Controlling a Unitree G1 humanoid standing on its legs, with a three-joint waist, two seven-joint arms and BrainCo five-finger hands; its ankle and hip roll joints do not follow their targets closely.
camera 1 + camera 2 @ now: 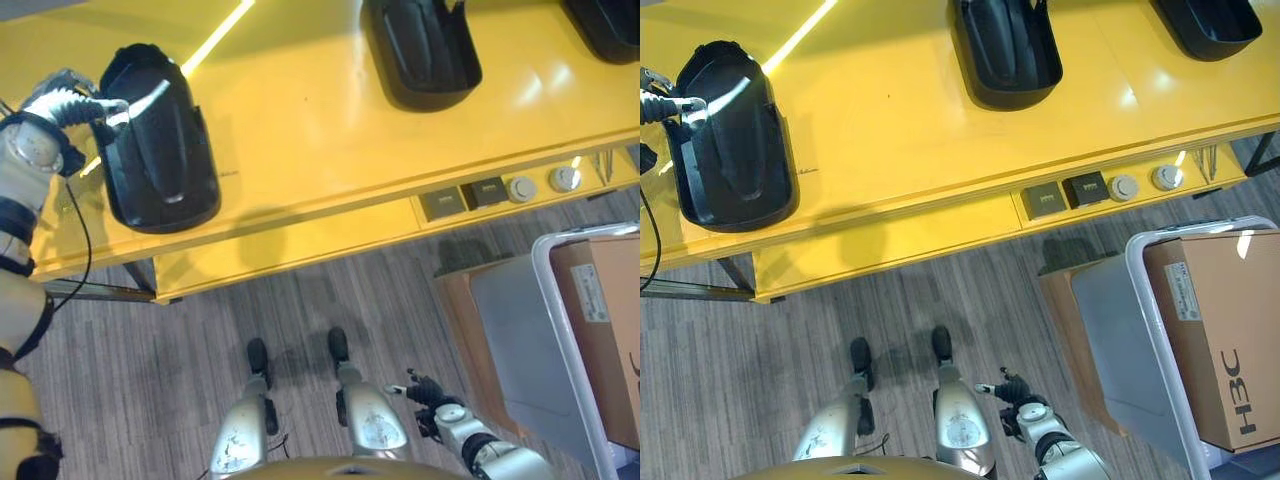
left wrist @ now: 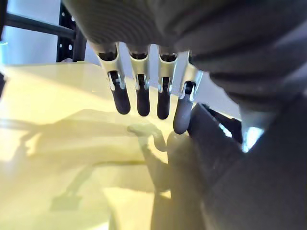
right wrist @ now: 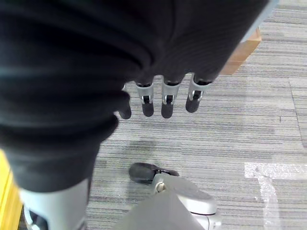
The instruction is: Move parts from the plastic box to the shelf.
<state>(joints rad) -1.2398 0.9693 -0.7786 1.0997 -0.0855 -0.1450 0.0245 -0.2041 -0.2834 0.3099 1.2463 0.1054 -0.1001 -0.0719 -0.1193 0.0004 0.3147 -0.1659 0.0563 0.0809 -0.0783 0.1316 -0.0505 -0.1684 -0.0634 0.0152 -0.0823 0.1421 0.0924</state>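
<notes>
A black moulded part (image 1: 160, 150) lies on the yellow shelf (image 1: 320, 130) at its left end. My left hand (image 1: 65, 105) is at that part's far left rim, open, with straight fingers (image 2: 143, 96) over the shelf top and the part's dark edge (image 2: 216, 148) beside them. Two more black parts lie farther along the shelf, one in the middle (image 1: 420, 50) and one at the right (image 1: 605, 25). The plastic box (image 1: 1140, 290) with a white rim stands on the floor at the right. My right hand (image 1: 432, 392) hangs low near the floor, open and holding nothing, its fingers (image 3: 165, 103) relaxed.
A brown cardboard box (image 1: 1220, 330) sits inside the plastic box. Two small square boxes and two round white discs lie on the lower shelf. Grey striped carpet (image 1: 300, 300) covers the floor between the shelf and me.
</notes>
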